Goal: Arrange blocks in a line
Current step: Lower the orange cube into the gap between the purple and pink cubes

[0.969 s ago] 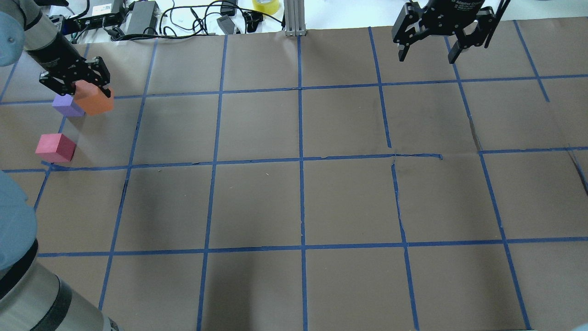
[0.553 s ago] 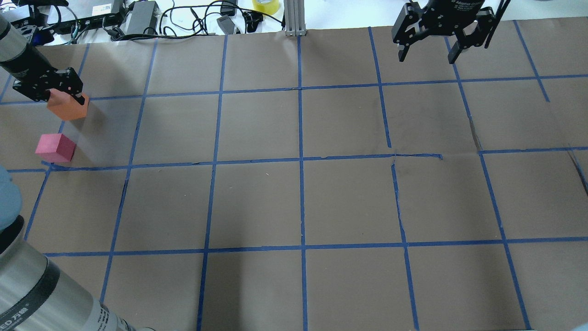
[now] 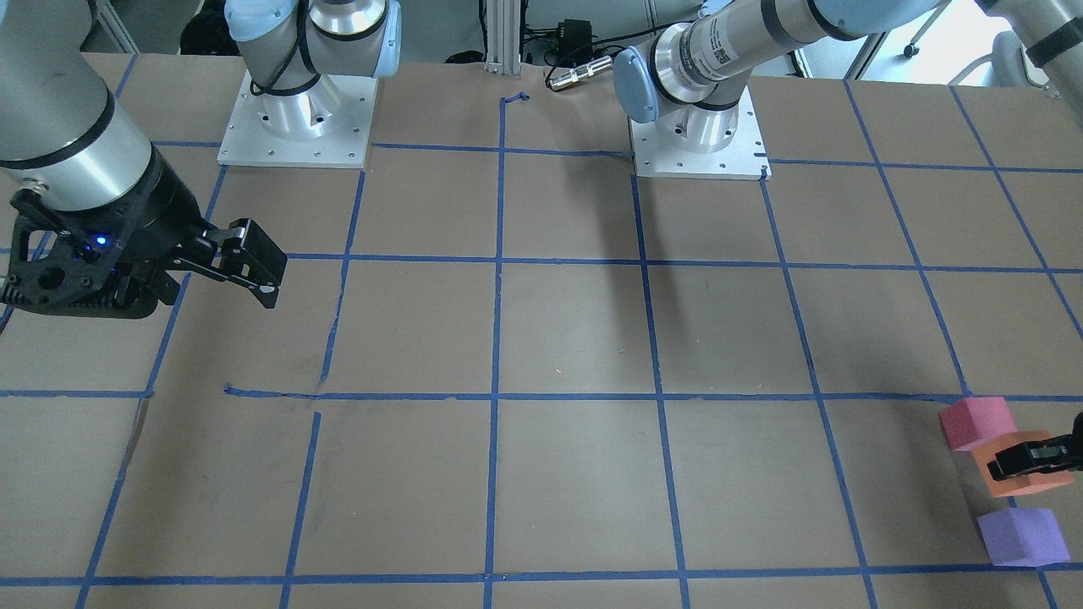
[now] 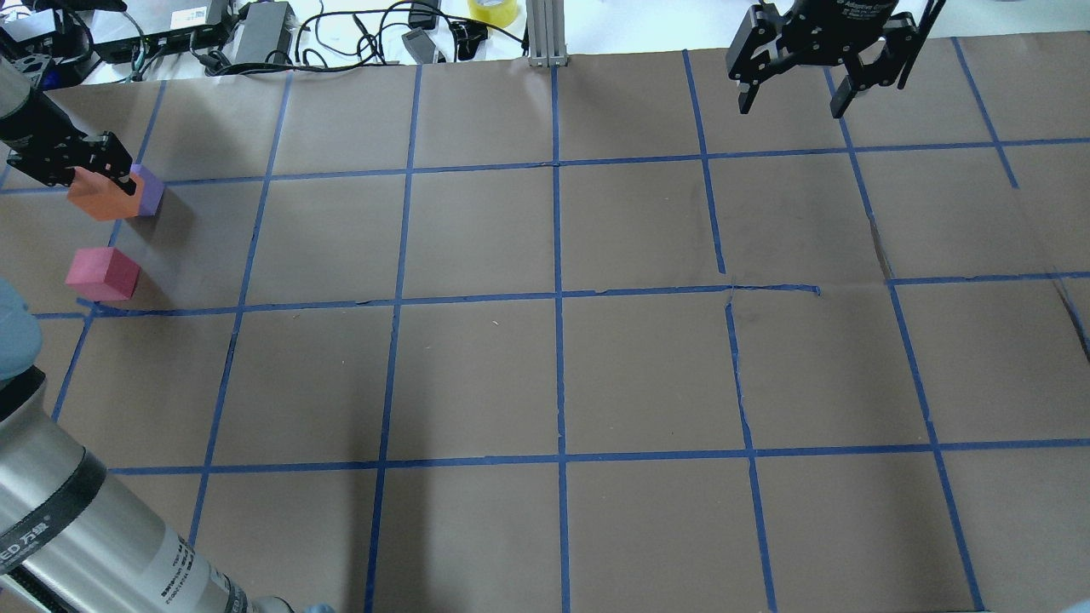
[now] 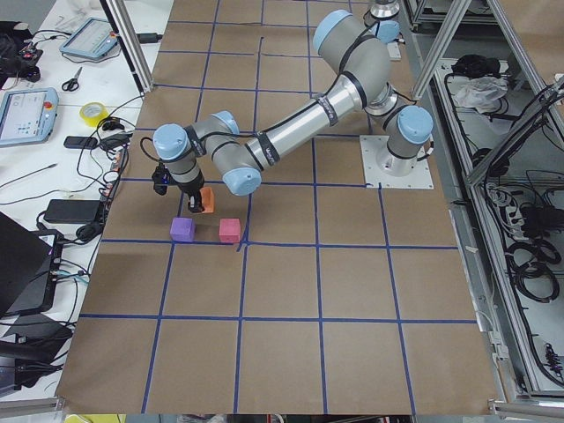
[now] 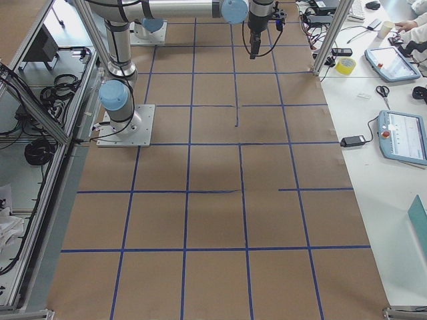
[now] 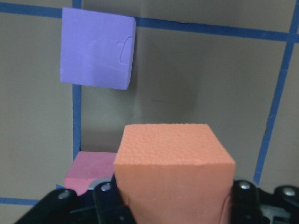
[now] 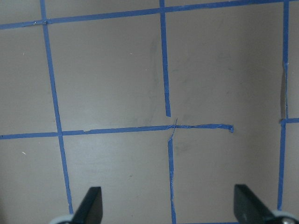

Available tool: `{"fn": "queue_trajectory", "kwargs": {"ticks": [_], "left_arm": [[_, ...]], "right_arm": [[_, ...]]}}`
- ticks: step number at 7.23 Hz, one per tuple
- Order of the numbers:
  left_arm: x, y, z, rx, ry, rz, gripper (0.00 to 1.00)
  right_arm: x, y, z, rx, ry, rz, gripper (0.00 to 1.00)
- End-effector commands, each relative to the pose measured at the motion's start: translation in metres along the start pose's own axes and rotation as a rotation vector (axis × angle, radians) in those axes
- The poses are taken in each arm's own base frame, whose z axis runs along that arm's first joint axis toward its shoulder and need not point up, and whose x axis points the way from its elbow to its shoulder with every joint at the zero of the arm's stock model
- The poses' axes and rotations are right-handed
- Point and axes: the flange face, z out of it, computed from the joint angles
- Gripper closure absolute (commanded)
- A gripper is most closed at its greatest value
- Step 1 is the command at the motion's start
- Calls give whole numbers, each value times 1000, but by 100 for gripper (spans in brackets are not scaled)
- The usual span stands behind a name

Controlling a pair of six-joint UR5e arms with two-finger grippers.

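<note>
Bright, even overhead light casts soft shadows; focus mostly sharp.

Two blocks sit at the table's far left: one pink block and one purple block; one orange block is held in the left gripper above the table. There are two arms, the left arm and the right arm. Each carries one gripper, the left gripper and the right gripper. There are two base plates. The bench holds one roll of yellow tape, two handheld screens and one pair of scissors.
</note>
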Motion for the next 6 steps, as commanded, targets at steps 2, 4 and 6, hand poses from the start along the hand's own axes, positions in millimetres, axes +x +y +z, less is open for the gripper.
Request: {"fn": "queue_trajectory", "kwargs": {"ticks": [2,4,6], "left_arm": [[-28,-2,19,-16,-17,47,100],[-31,-1,24,-25,-25,68,100],[-32,1,28,-41,-36,70,100]], "right_arm": [[0,0,0,0,0,0,0],[0,0,0,0,2,0,0],[0,0,0,2,0,0,0]]}}
